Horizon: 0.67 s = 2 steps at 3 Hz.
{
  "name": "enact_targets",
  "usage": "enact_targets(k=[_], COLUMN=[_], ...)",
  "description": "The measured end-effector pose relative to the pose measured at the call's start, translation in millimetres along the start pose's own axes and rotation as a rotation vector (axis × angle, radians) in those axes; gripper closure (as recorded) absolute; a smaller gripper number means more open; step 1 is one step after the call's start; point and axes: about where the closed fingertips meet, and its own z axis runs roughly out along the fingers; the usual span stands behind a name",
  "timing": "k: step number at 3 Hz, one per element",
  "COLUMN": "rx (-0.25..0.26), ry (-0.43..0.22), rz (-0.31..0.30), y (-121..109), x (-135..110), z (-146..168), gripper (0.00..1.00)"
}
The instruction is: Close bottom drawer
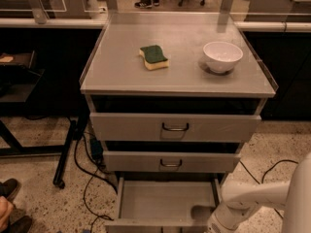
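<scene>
The bottom drawer (167, 203) of the grey metal cabinet stands pulled out, and its plain grey tray shows empty. Its front panel (155, 224) is cut off by the lower edge of the picture, and its handle is out of view. My gripper (216, 225) is at the bottom edge, next to the drawer's front right corner. The white arm (252, 198) reaches to it from the right. I cannot tell whether it touches the drawer front.
The top drawer (175, 126) and middle drawer (171, 162) are slightly out. On the cabinet top (121, 67) lie a green-yellow sponge (153, 57) and a white bowl (222, 56). Black cables (90, 178) trail on the floor at left. A shoe (7, 188) shows at lower left.
</scene>
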Motion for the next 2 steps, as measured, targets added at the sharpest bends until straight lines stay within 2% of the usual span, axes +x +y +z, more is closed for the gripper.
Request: enact_targets(k=[1, 2], rx=[-0.006, -0.016], ry=[-0.087, -0.096], rz=[0.155, 0.279], y=[-33.7, -66.6], x=[-6.2, -11.6], z=[2.6, 20.2], gripper=[1.0, 1.0])
